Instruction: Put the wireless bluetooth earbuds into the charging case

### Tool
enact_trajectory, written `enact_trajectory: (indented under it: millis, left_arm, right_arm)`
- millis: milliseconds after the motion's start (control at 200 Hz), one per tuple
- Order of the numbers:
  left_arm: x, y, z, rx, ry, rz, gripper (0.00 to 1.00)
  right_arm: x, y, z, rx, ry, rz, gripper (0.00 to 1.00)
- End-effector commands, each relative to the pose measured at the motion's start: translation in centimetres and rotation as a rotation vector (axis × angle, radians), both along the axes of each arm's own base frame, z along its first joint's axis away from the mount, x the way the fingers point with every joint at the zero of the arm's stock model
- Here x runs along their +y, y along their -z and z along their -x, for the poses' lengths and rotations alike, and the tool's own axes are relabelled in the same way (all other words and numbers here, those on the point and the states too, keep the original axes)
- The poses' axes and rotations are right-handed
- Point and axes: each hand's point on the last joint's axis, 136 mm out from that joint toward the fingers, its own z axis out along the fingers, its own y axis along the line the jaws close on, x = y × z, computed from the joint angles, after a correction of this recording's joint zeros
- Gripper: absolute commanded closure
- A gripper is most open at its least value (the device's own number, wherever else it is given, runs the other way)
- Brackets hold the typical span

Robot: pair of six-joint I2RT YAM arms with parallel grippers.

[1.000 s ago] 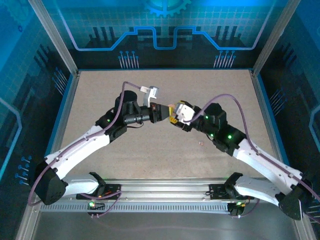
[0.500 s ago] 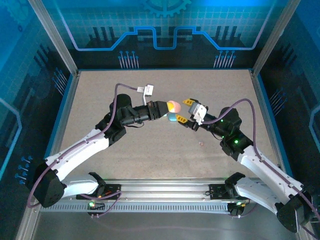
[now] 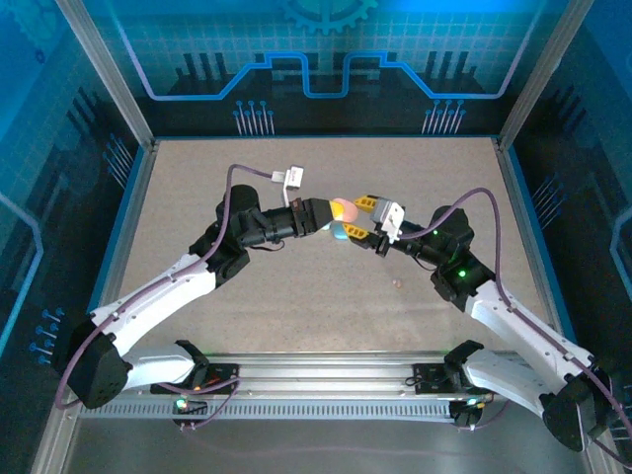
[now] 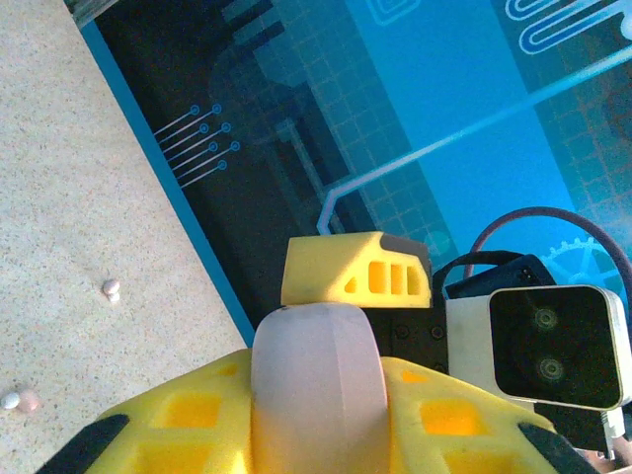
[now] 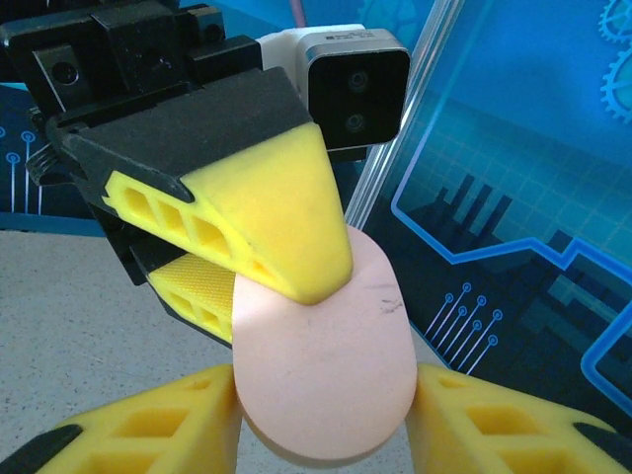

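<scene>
Case (image 5: 326, 375): smooth pink oval pod, aloft over table (image 3: 296, 306). Earbuds (image 4: 112, 289): tiny pebbles loose on table; two white touching, another white (image 4: 10, 400) beside pinkish one (image 4: 29, 399).

Speckled beige tabletop (image 3: 316, 296); blue circuit-print walls (image 3: 316, 59); aluminium frame posts (image 3: 104, 69); metal rail (image 3: 316, 370) near edge.

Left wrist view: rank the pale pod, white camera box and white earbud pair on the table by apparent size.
1. pale pod and white camera box: about alike, pod nearer and cropped, so unranked.
2. white earbud pair: far smallest.
</scene>
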Motion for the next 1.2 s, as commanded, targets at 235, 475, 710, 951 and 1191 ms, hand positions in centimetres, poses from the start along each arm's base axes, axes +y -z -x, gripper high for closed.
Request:
enact_trajectory:
  millis: [235,475,710,951,1191]
  left_arm:
    - [-0.4,-0.9,0.5,-0.034,0.041,0.016,0.78]
    - [0.3,-0.5,0.6,-0.119,0.009,-0.055,0.48]
    - [1.5,-0.6,1.2,-0.354,-0.024,-0.190,0.27]
    - [2.5,0.3,3.9,-0.923,0.012,-0.326,0.23]
    - [2.2,1.0,4.4,-1.051,0.043,-0.354,0.27]
  right_arm:
    - [0.2,-2.8,0.4,-0.031,-0.049,-0.048,0.64]
    - [0.4,-1.1,1.0,0.086,-0.097,-0.012,0.66]
    - [0.6,-0.2,1.6,0.214,-0.153,0.012,0.66]
    - [1.3,-1.0,2.5,0.344,-0.287,0.019,0.66]
    - [1.8,-1.1,3.5,0.390,-0.385,0.050,0.67]
